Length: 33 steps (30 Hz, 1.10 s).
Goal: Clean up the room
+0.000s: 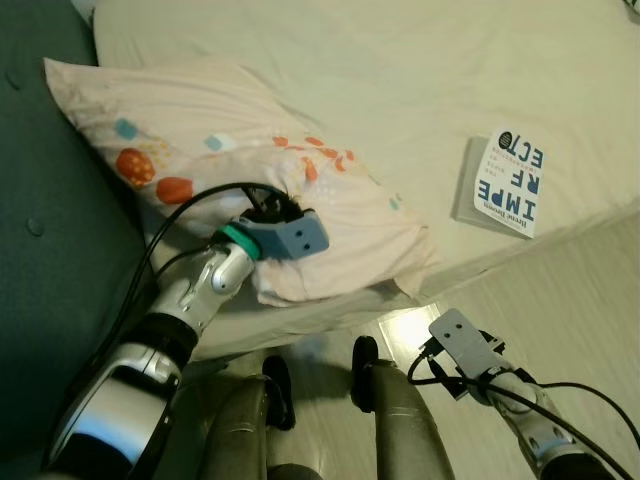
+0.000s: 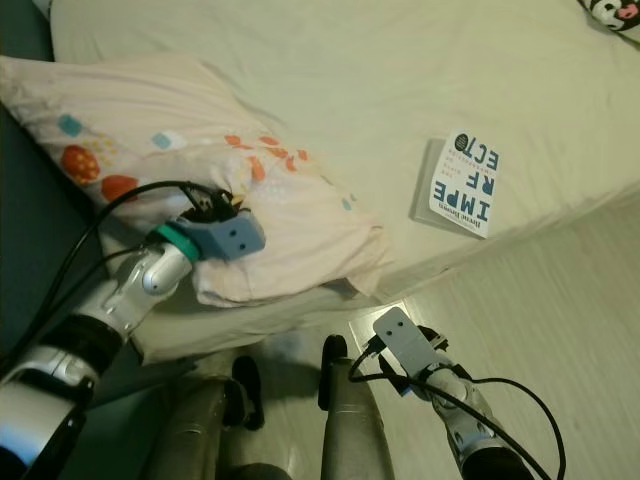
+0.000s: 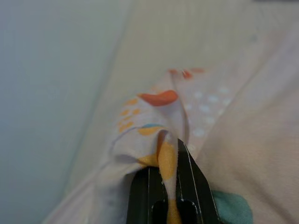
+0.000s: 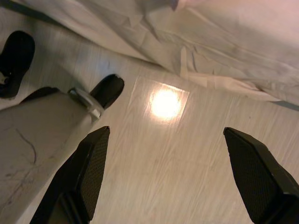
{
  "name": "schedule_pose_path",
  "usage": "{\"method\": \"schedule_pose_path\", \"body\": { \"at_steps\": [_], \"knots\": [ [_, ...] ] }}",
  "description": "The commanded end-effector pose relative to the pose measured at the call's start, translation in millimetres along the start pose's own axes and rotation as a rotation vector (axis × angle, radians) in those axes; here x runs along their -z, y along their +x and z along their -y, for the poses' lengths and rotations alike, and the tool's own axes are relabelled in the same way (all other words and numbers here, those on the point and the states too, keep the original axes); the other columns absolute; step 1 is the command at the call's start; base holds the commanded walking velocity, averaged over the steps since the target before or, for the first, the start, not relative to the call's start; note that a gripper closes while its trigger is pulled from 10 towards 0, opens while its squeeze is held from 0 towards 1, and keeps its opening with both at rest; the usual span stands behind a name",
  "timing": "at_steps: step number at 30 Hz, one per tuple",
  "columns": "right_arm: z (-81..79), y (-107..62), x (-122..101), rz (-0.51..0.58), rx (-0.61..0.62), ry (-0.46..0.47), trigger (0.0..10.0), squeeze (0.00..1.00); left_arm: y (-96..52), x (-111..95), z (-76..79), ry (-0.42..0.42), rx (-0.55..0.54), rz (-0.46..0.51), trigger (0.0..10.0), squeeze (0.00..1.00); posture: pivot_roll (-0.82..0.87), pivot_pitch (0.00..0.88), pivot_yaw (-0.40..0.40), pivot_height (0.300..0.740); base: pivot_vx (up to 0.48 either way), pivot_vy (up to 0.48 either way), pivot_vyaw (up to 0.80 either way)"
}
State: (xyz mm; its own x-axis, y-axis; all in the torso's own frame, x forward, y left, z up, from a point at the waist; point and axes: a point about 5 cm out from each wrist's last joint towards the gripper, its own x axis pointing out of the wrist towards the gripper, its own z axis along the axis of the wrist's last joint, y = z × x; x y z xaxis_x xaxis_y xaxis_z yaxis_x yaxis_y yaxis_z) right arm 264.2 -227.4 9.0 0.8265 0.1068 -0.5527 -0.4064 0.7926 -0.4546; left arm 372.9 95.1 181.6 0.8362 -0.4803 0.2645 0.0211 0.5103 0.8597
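Note:
A pale pink pillow (image 1: pixel 215 160) with orange, blue and yellow spots lies on the bed's near left corner, against the dark headboard. My left gripper (image 1: pixel 278 207) sits on its middle, shut on a pinched fold of the pillow's fabric (image 3: pixel 163 140). A book (image 1: pixel 508 183) with large dark letters on a white cover rests flat on the sheet to the right. My right gripper (image 4: pixel 168 168) hangs low over the wooden floor beside the bed, open, with nothing between its fingers (image 4: pixel 91 163).
The cream bed sheet (image 1: pixel 380 80) stretches wide beyond the pillow. A teal padded headboard (image 1: pixel 40 250) runs along the left. My own legs and black feet (image 1: pixel 365 370) stand on the pale floor (image 1: pixel 560 290) at the bed's edge. A dark soft toy (image 2: pixel 615 12) peeks in far right.

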Motion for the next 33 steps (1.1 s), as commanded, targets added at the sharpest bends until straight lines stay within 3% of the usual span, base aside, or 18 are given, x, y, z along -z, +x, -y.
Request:
{"method": "schedule_pose_path", "body": {
  "at_steps": [1, 3, 4, 10, 13, 15, 17, 20, 26, 33],
  "knots": [
    [-11.3, -5.5, 20.8, -0.067, -0.025, 0.019, 10.0, 0.0, 4.7, -4.2, -1.9, -0.022, -0.02, 0.007, 0.0, 0.0, -0.22, 0.395, 0.101, 0.74, 0.0, 0.0, 0.0],
    [-10.8, -7.0, 24.1, -0.075, -0.022, 0.019, 10.0, 0.0, 12.4, -10.1, -6.9, -0.024, -0.027, 0.023, 0.0, 0.0, -0.22, 0.39, 0.104, 0.74, 0.0, 0.0, 0.0],
    [-9.4, -9.1, 29.6, -0.09, -0.012, 0.021, 10.0, 0.0, 24.9, -22.2, -16.3, -0.015, -0.044, 0.066, 0.0, 0.0, -0.23, 0.385, 0.111, 0.74, 0.0, 0.0, 0.0],
    [-7.5, -9.9, 32.1, -0.096, 0.001, 0.026, 10.0, 0.0, 36.5, -31.4, -24.4, 0.081, -0.085, 0.131, 0.0, 0.0, -0.23, 0.383, 0.114, 0.74, 0.0, 0.0, 0.0],
    [-6.7, -10.2, 32.1, -0.095, 0.005, 0.027, 10.0, 0.0, 36.5, -26.0, -30.0, 0.126, -0.086, 0.12, 0.0, 0.0, -0.24, 0.384, 0.116, 0.74, 0.0, 0.0, 0.0],
    [-6.1, -10.2, 31.9, -0.094, 0.008, 0.028, 10.0, 0.0, 34.5, -18.4, -34.6, 0.159, -0.087, 0.095, 0.0, 0.0, -0.24, 0.388, 0.116, 0.74, 0.0, 0.0, 0.0],
    [-5.2, -10.5, 31.8, -0.092, 0.012, 0.028, 10.0, 0.0, 28.5, -1.2, -44.9, 0.249, -0.09, 0.043, 0.0, 0.0, -0.24, 0.393, 0.117, 0.74, 0.0, 0.0, 0.0],
    [-5.0, -10.7, 31.9, -0.091, 0.013, 0.029, 10.0, 0.0, 24.7, 8.3, -50.1, 0.279, -0.09, 0.007, 0.0, 0.0, -0.24, 0.395, 0.12, 0.74, 0.0, 0.0, 0.0],
    [-4.1, -11.6, 33.1, -0.091, 0.022, 0.032, 10.0, 0.0, -3.2, 57.5, -74.0, 0.413, -0.067, -0.193, 0.0, 0.0, -0.23, 0.401, 0.123, 0.74, 0.0, 0.0, 0.0],
    [-3.5, -11.4, 32.5, -0.089, 0.027, 0.034, 10.0, 0.0, -15.9, 73.0, -83.1, 0.459, -0.066, -0.25, 0.0, 0.0, -0.24, 0.401, 0.122, 0.74, 0.0, 0.0, 0.0]
  ]
}}
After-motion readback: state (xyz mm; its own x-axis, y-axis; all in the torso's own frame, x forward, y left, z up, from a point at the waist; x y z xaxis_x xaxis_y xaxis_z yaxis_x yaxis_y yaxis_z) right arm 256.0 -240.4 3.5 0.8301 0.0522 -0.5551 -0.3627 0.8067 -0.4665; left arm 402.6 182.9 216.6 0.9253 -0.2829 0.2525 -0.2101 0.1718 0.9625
